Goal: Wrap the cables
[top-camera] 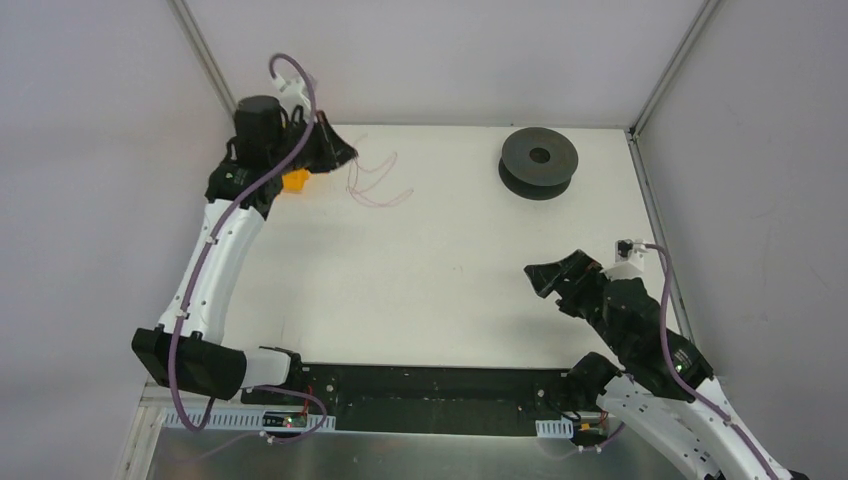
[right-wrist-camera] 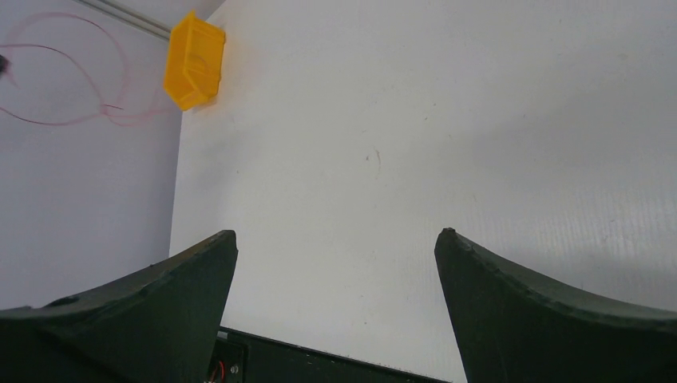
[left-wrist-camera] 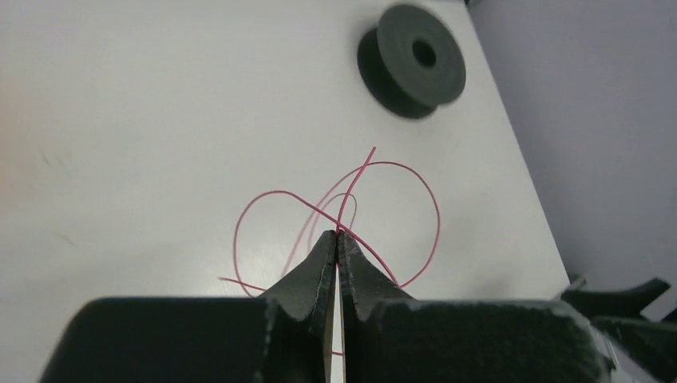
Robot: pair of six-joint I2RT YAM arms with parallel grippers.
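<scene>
Left wrist view, closest to lens: the left gripper (left-wrist-camera: 337, 235), its two dark fingers pressed together at the tips with only a hairline slit lower down. The cables (left-wrist-camera: 357, 185), one thread-thin reddish wire, are pinched right at those tips. Loose loops fan out to both sides of the tips and one free end points toward the spool (left-wrist-camera: 415, 60).

The spool is dark grey, lying on its flange near the far right corner of the table (top-camera: 430, 280), well apart from the wire. Its edges are slightly blurred in this view.

Top view: the left gripper (top-camera: 345, 152) is at the far left of the table, with the wire (top-camera: 378, 186) trailing just right of it, very faint against the white surface. I cannot tell whether the loops touch the table. A yellow bin (top-camera: 296, 181) sits by the left arm, partly covered by it.

The right gripper (top-camera: 545, 275) is at the near right, well clear of wire and spool (top-camera: 541, 162). Right wrist view: the right gripper (right-wrist-camera: 336, 235) has its jaws spread wide, with bare table between them. The bin (right-wrist-camera: 194, 70) is far off, and the wire (right-wrist-camera: 48, 123) is cut off at the frame edge.
</scene>
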